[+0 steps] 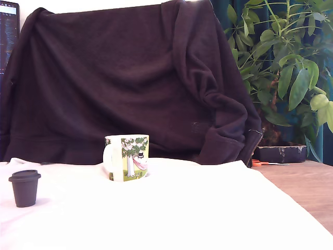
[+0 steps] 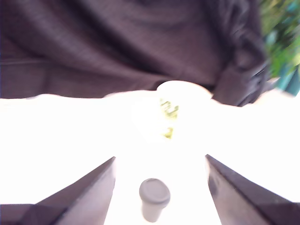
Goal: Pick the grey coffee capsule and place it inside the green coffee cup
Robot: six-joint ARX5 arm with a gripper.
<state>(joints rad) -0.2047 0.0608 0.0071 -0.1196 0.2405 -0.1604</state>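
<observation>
Grey coffee capsule (image 2: 154, 198) upright on white cloth (image 1: 182, 208), between open gripper (image 2: 159, 187) fingers, green coffee cup (image 1: 127, 157) beyond

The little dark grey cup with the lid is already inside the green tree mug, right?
No. The exterior view shows the small dark grey lidded capsule standing on the white cloth, apart from the yellow-green ceramic tree mug, toward that view's left.

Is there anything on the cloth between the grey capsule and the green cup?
Nothing: in the exterior view only bare white cloth separates the grey coffee capsule from the green coffee cup. The blurred wrist view shows the same empty stretch.
</observation>
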